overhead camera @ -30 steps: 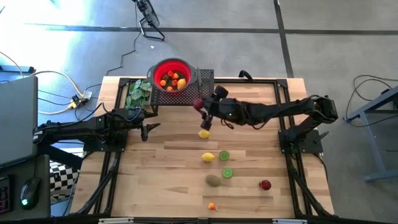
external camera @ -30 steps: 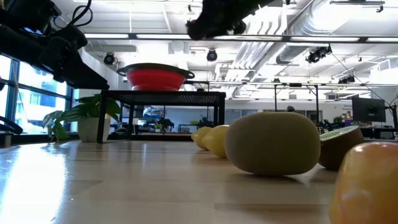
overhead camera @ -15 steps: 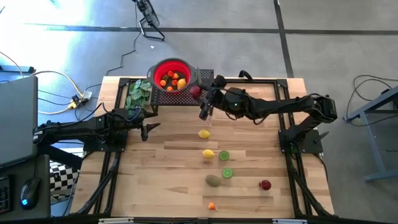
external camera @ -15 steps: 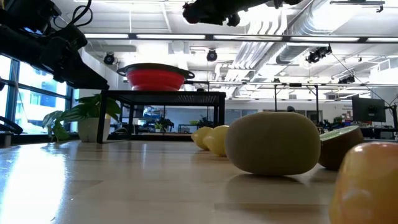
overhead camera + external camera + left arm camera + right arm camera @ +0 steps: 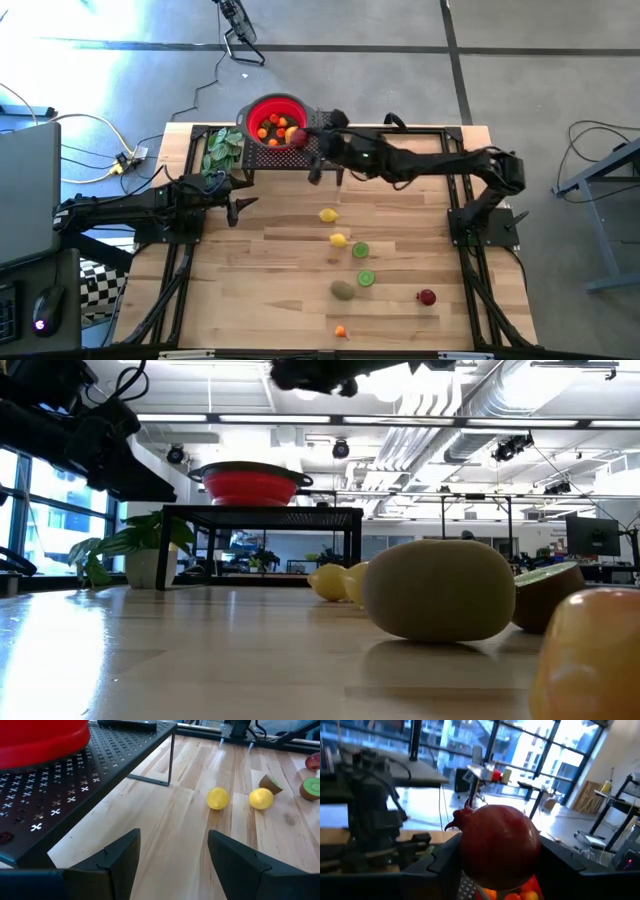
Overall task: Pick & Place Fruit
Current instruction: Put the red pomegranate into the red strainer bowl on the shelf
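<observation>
A dark red fruit with a small crown [image 5: 500, 845] sits between the fingers of my right gripper [image 5: 303, 138], high over the near-right rim of the red bowl [image 5: 262, 110]. The bowl stands on a black perforated rack [image 5: 75, 785] and holds several small orange and red fruits [image 5: 276, 128]. On the wooden table lie two yellow lemons [image 5: 327, 214] [image 5: 339, 240], two green kiwi halves [image 5: 360, 250] [image 5: 366, 279], a brown kiwi [image 5: 343, 290], a red fruit [image 5: 427, 297] and a small orange piece [image 5: 341, 331]. My left gripper [image 5: 240, 206] waits open at the table's left. My right gripper pinches the dark red fruit by its two opposite sides [image 5: 467, 857] between its two fingers [image 5: 437, 867]. The fingers come in level from the table's right side. The fruit is lifted clear, crown pointing sideways, above the orange fruits in the bowl [image 5: 517, 895].
A green leafy bunch [image 5: 222, 148] lies beside the rack at the far left. The rack's thin legs [image 5: 172, 757] stand on the table near my left gripper. The wood between the rack and the lemons is bare [image 5: 280, 230].
My right gripper has carried the dark red fruit up and toward the table's far left, from above the lemons to the red bowl's rim, tipping up to level. The lemon nearer the kiwi half has rolled a little toward the far edge.
</observation>
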Robot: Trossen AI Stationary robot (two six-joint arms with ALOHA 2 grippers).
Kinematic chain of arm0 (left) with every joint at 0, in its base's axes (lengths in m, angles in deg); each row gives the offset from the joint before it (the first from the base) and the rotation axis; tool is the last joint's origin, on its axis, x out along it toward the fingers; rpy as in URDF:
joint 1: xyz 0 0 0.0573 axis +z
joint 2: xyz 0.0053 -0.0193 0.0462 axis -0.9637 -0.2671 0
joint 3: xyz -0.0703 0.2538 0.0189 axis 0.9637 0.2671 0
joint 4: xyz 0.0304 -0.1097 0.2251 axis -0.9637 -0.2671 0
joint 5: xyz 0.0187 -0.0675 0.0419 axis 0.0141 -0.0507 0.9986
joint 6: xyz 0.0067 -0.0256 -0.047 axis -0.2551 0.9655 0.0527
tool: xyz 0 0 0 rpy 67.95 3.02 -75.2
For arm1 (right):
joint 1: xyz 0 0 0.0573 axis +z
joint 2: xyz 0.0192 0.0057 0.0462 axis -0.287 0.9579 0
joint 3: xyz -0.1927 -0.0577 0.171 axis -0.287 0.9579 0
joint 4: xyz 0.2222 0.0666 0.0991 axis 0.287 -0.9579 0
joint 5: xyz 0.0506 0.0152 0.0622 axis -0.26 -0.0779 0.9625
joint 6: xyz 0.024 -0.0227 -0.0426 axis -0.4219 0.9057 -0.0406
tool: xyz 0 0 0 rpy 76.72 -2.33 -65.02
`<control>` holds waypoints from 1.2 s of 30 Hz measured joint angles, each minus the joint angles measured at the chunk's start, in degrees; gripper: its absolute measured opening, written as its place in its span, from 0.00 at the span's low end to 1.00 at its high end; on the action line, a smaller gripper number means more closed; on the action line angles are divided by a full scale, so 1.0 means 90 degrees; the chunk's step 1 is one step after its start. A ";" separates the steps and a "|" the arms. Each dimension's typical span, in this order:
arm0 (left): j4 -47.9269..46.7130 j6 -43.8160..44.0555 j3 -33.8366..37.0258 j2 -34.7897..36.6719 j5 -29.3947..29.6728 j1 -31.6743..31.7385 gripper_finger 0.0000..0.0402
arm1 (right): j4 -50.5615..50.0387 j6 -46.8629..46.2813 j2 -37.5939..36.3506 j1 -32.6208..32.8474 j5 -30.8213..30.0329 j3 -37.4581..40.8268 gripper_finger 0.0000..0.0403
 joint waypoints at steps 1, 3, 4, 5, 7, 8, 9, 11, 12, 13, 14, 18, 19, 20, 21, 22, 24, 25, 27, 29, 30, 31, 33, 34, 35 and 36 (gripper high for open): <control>0.0024 0.0000 0.0000 0.0000 0.0000 0.0000 0.57 | -0.0174 0.0031 0.0141 -0.0038 0.0014 -0.0203 0.49; 0.0044 0.0000 0.0000 0.0002 0.0000 0.0000 0.57 | -0.0455 0.0040 0.0454 -0.0159 0.0024 -0.0667 0.49; 0.0043 0.0000 0.0000 0.0000 0.0000 0.0000 0.57 | -0.0571 0.0040 0.0602 -0.0221 0.0019 -0.0888 0.49; 0.0046 0.0000 0.0000 0.0000 0.0000 0.0000 0.57 | -0.0684 0.0039 0.0749 -0.0288 0.0019 -0.1100 0.48; 0.0043 0.0000 0.0000 0.0000 0.0000 0.0000 0.57 | -0.0876 0.0040 0.1029 -0.0434 0.0019 -0.1469 0.48; 0.0043 0.0000 0.0000 0.0001 0.0000 0.0000 0.57 | -0.0958 0.0040 0.1158 -0.0511 0.0021 -0.1620 0.48; 0.0043 0.0000 0.0000 0.0001 -0.0002 0.0000 0.57 | -0.1043 0.0038 0.1280 -0.0584 0.0019 -0.1752 0.48; 0.0039 0.0000 0.0000 0.0001 -0.0001 0.0000 0.57 | -0.1182 -0.0006 0.1489 -0.0727 0.0026 -0.1966 0.49; 0.0039 0.0000 0.0000 0.0001 -0.0002 0.0000 0.57 | -0.1206 -0.0033 0.1575 -0.0807 0.0099 -0.2027 0.49; 0.0036 0.0000 0.0000 0.0000 0.0000 0.0000 0.57 | -0.1223 -0.0066 0.1648 -0.0880 0.0188 -0.2050 0.49; 0.0034 0.0002 0.0000 0.0000 0.0000 0.0000 0.57 | -0.1221 -0.0139 0.1709 -0.0946 0.0217 -0.2058 0.49; 0.0032 0.0000 0.0000 0.0002 -0.0002 0.0000 0.57 | -0.1485 -0.0442 0.1946 -0.1185 0.0336 -0.2055 0.49; 0.0030 0.0000 0.0000 0.0001 -0.0002 0.0000 0.57 | -0.1555 -0.0489 0.2005 -0.1231 0.0333 -0.2053 0.49; 0.0029 0.0000 0.0000 0.0001 -0.0002 0.0000 0.57 | -0.1571 -0.0527 0.2050 -0.1273 0.0338 -0.2056 0.49; 0.0028 0.0000 0.0000 0.0000 -0.0002 0.0000 0.57 | -0.1645 -0.0534 0.2085 -0.1314 0.0338 -0.2056 0.49; 0.0026 0.0000 0.0000 0.0000 -0.0002 0.0000 0.57 | -0.1712 -0.0538 0.2110 -0.1360 0.0365 -0.2056 0.49; 0.0026 0.0000 0.0000 0.0000 -0.0002 0.0000 0.57 | -0.1883 -0.0543 0.2118 -0.1430 0.0472 -0.2053 0.50; 0.0024 0.0001 0.0000 0.0000 -0.0002 0.0001 0.57 | -0.1924 -0.0554 0.2118 -0.1455 0.0490 -0.2053 0.50; 0.0024 0.0001 0.0000 0.0001 -0.0002 0.0000 0.57 | -0.1937 -0.0562 0.2118 -0.1491 0.0466 -0.2053 0.49; 0.0024 0.0001 0.0000 0.0001 -0.0002 0.0000 0.57 | -0.1913 -0.0543 0.2118 -0.1504 0.0477 -0.2053 0.49; 0.0024 0.0001 0.0000 0.0002 -0.0002 0.0000 0.57 | -0.1880 -0.0535 0.2118 -0.1509 0.0498 -0.2053 0.49; 0.0024 0.0002 0.0000 0.0001 -0.0002 0.0000 0.57 | -0.1850 -0.0532 0.2118 -0.1528 0.0501 -0.2053 0.50; 0.0024 0.0001 0.0000 0.0002 -0.0002 0.0000 0.57 | -0.1847 -0.0525 0.2115 -0.1537 0.0520 -0.2056 0.53; 0.0024 0.0002 0.0000 0.0001 -0.0002 0.0000 0.57 | -0.1877 -0.0523 0.2115 -0.1537 0.0519 -0.2056 0.54; 0.0024 0.0002 0.0000 0.0000 -0.0002 0.0000 0.57 | -0.1923 -0.0521 0.2115 -0.1537 0.0520 -0.2056 0.56; 0.0024 0.0002 0.0000 0.0001 -0.0002 0.0000 0.57 | -0.1942 -0.0521 0.2115 -0.1539 0.0520 -0.2056 0.58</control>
